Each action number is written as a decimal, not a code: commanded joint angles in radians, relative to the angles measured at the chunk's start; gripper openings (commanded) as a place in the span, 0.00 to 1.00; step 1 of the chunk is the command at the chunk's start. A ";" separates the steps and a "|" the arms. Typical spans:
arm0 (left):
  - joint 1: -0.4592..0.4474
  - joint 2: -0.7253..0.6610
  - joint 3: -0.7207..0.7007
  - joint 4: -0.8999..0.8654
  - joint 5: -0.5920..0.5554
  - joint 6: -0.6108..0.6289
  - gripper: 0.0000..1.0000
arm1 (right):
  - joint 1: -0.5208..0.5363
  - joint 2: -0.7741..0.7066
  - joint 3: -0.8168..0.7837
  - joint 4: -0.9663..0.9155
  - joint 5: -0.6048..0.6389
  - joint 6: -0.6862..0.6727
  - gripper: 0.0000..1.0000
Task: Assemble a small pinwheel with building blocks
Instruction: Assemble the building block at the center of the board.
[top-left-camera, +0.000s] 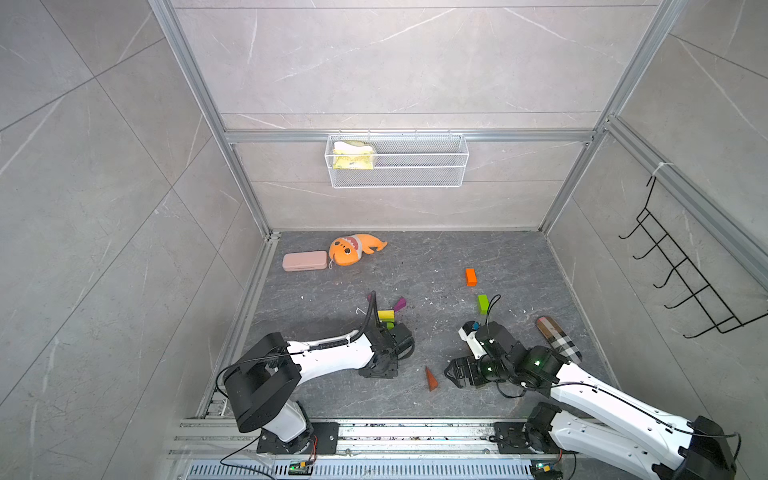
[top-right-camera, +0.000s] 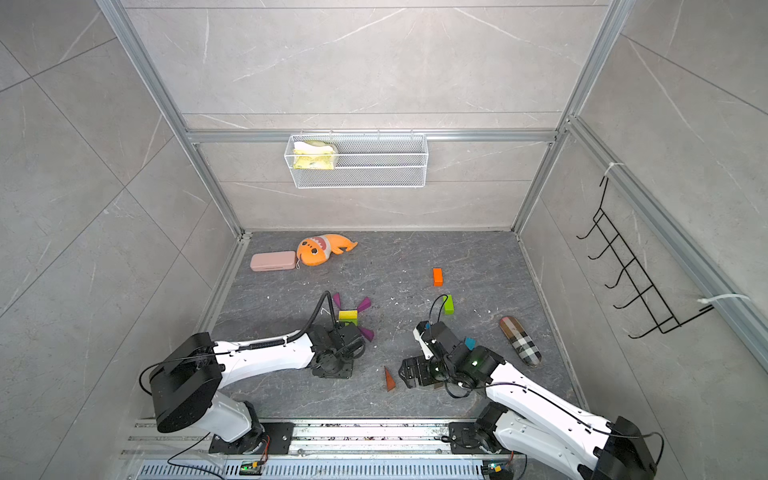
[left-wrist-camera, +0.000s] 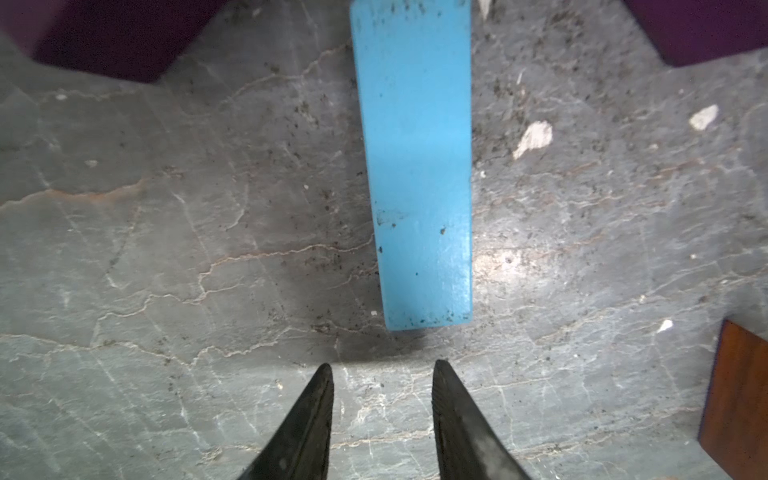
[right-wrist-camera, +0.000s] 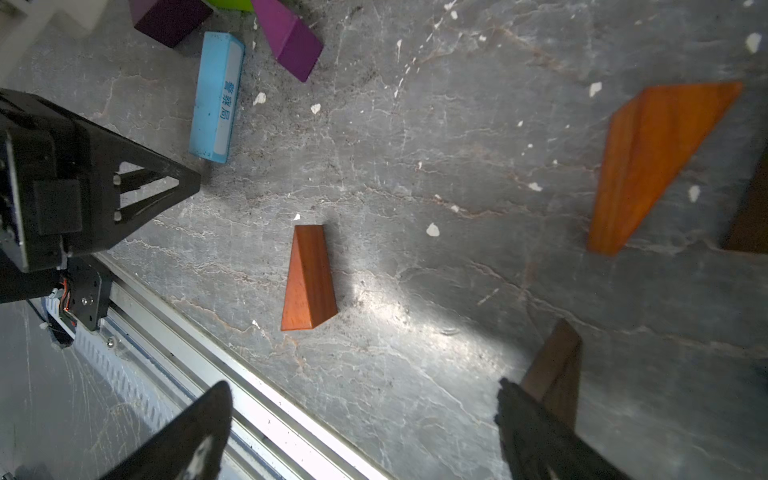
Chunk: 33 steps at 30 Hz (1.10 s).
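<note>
**Item:** light-blue painted wooden bar (left-wrist-camera: 415, 166). It is lying flat on the grey stone-patterned bench (left-wrist-camera: 166, 249). Its near end is sitting just ahead of my left hand's fingertips, and its far end is running out between two purple wedges (left-wrist-camera: 104, 33).

**Handling, as I am judging it:** the bar is looking rigid and light, and its smooth paint is probably a little slippery. It is offering two long parallel sides. I would be taking it across that narrow width near mid-length rather than by the end.

**Left hand** (left-wrist-camera: 383, 365): I am holding it low over the bench, pointing downward. The fingers are parted with nothing between them, and the gap is looking about as wide as the bar.

**Right hand** (right-wrist-camera: 365, 382): I am carrying it spread wide and empty, tilted down at the bench.
- A red-brown wooden wedge (right-wrist-camera: 309, 282) is lying ahead of it, in line with the gap.
- A dark brown wedge (right-wrist-camera: 552, 374) is sitting just beside one finger.
</note>
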 joint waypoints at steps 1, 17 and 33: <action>-0.001 0.000 -0.015 -0.002 -0.025 -0.025 0.41 | -0.005 0.000 -0.001 -0.003 0.002 -0.002 1.00; 0.004 0.026 -0.014 0.012 -0.050 -0.042 0.43 | -0.007 0.005 0.000 -0.004 0.003 -0.002 1.00; 0.020 0.027 -0.028 0.035 -0.074 -0.057 0.43 | -0.011 0.007 -0.001 -0.001 -0.001 -0.003 1.00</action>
